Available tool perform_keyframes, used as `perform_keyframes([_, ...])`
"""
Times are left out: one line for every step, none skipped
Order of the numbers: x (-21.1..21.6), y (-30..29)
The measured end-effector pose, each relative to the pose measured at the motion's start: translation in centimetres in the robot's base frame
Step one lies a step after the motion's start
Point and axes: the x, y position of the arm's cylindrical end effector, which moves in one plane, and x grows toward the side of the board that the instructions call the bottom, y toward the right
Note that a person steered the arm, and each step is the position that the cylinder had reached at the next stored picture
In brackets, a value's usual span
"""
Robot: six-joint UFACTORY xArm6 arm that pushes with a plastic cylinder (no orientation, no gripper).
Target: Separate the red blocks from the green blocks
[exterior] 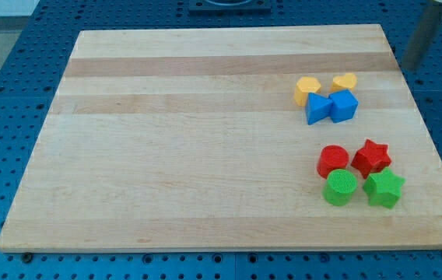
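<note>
**Ana:** Blue pegboard surrounds the pale wooden board (205,132), and the one camera view looks down on it at a slant. What do we steer by?

**Ben:** The red cylinder (333,161). Touching it on the view's right is the red star (371,156). Right below it, touching or nearly so, sits the green cylinder (340,187), and diagonally below-right of it is the green star (384,189). All four are packed in one square cluster near the board's lower right.

**Ana:** And the others?

**Ben:** Well above the red cylinder: a yellow block (307,89), a second yellow block (345,81), a blue block (319,108) and a blue cube (344,105), bunched together. They are no part of this job.

**Ana:** Where is my tip (409,67)?

**Ben:** Far above and to the right of the red cylinder, off the board's upper right corner, blurred, touching no block. There are no jaws on this rod, so nothing is held or let go.

**Ana:** How to do it well?

**Ben:** I judge the seam between the red row and the green row too tight to enter cleanly. Better to come in from the right, level with the greens, and sweep them leftward away from the red cylinder, one at a time. Keep clear of the blue and yellow bunch on the way down.
</note>
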Motion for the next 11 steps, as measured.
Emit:
perform_keyframes([4.7,1.2])
perform_keyframes([11.7,1.2])
perform_keyframes([15.7,-1.6])
perform_keyframes([15.7,-7.1])
perform_keyframes([16.4,-7.9])
perform_keyframes([17.6,-7.1])
perform_keyframes([19.6,-8.7])
perform_keyframes([19.7,-15.7])
perform_keyframes([18.8,-24.2])
perform_keyframes([18.4,-25.8])
perform_keyframes([18.5,-23.4])
